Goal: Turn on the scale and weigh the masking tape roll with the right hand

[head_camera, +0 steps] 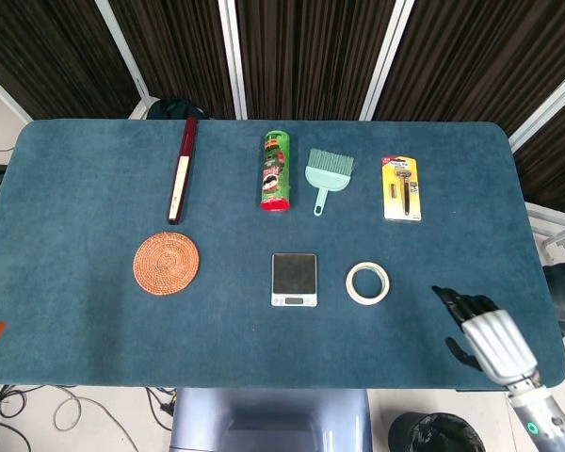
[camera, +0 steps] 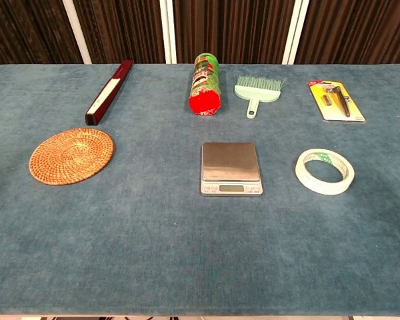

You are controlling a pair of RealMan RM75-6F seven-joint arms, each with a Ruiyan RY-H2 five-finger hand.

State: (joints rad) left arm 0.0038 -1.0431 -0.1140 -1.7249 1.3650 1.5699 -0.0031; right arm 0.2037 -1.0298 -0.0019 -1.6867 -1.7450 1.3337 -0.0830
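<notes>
On the blue table, going from the left, a round woven coaster lies near the front, and behind it a long dark red box lies flat. In the middle, a green can lies on its side and a light green brush is just beside it. In front of them sits the scale, with nothing on its steel plate. The masking tape roll lies flat on the table near the right side of the scale, not touching it. Behind the roll is a yellow package. At the front right, the right robot hand hovers over the table edge, holding nothing, its dark fingers loosely apart and pointing toward the roll but apart from it.
</notes>
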